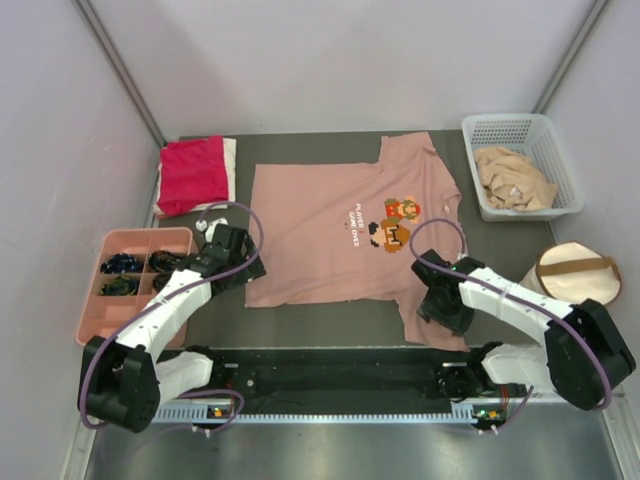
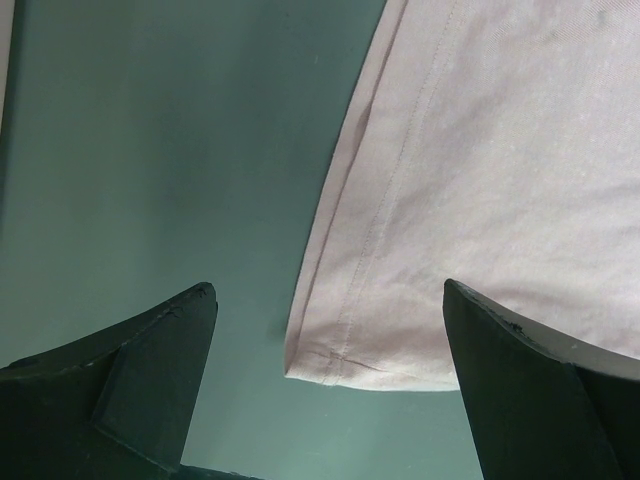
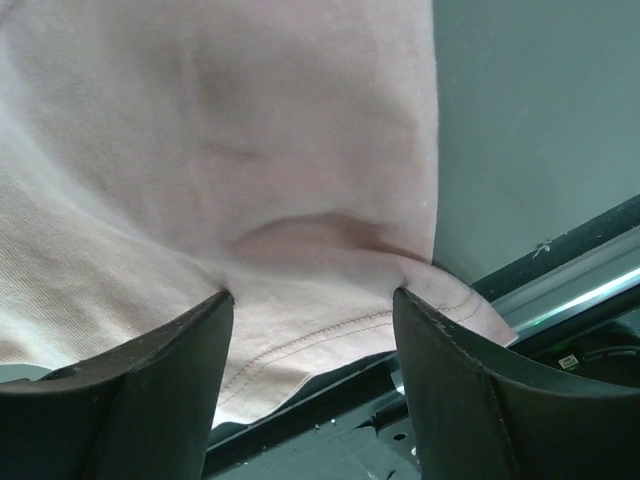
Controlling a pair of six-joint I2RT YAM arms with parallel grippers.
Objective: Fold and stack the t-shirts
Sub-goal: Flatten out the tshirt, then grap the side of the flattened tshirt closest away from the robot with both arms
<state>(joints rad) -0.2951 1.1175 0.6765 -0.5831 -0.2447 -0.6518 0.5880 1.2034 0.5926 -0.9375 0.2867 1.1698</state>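
Pink t-shirt (image 1: 320, 220) spread flat on surface (image 1: 320, 325). Left fingers (image 2: 140, 360) held wide open over hem corner, 7 o'clock. Right fingers (image 3: 150, 380) parted, sleeve hem straddled, 5 o'clock.

centre: pink t-shirt (image 1: 330, 230) lies flat over most of the desk (image 1: 330, 320), low.
left side: compartment tray (image 1: 145, 233) near, red and white folded stack (image 1: 195, 175) far, narrow gap between.
right side: white basket (image 1: 505, 121) far, cream bag (image 1: 577, 285) near, small gap between.
near edge: rail (image 1: 340, 380), sleeve hem reaching it.
left tool (image 2: 327, 288): bare desk left of the hem corner.
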